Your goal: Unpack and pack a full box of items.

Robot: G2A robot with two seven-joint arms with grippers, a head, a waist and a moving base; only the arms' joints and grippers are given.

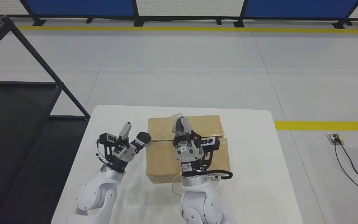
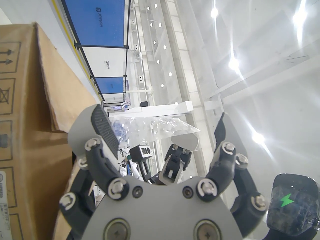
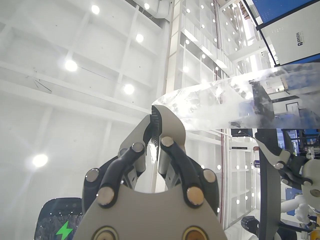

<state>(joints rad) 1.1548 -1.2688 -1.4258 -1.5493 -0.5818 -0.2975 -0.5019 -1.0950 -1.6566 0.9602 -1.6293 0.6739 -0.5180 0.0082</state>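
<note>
Biggest thing in the room: a row of blue panels [image 1: 78, 7] along the far side. Each has a small dark logo with some lettering, which I'm not going to spell out. A yellow line [image 1: 313, 125] runs across the grey floor.

Then there's the white tabletop [image 1: 251, 185], with the cardboard box [image 1: 168, 159] sitting about in the middle of it. From the top view the flaps look mostly down, with a seam running across the lid.

The left claw [image 1: 137, 130] hangs just beside the box's left side with its fingers spread wide and nothing between them. I can't tell if it actually touches the cardboard.

The right claw [image 3: 156, 121] is up over the far-middle part of the box top, pinched closed on a clear plastic strip [image 3: 225, 101]. The strip stretches away sideways from the fingertips. It's crinkly and see-through, and I honestly can't tell if it's tape or a bag.

For markings, the left wrist view looks along the box's side wall and shows a column of black handling symbols [image 2: 7, 76] in square frames. One is a pair of up arrows and another is a crossed-out pictogram. Further along that same wall there's a white sticker label [image 2: 5, 193] with print too small and cut off to make out.
</note>
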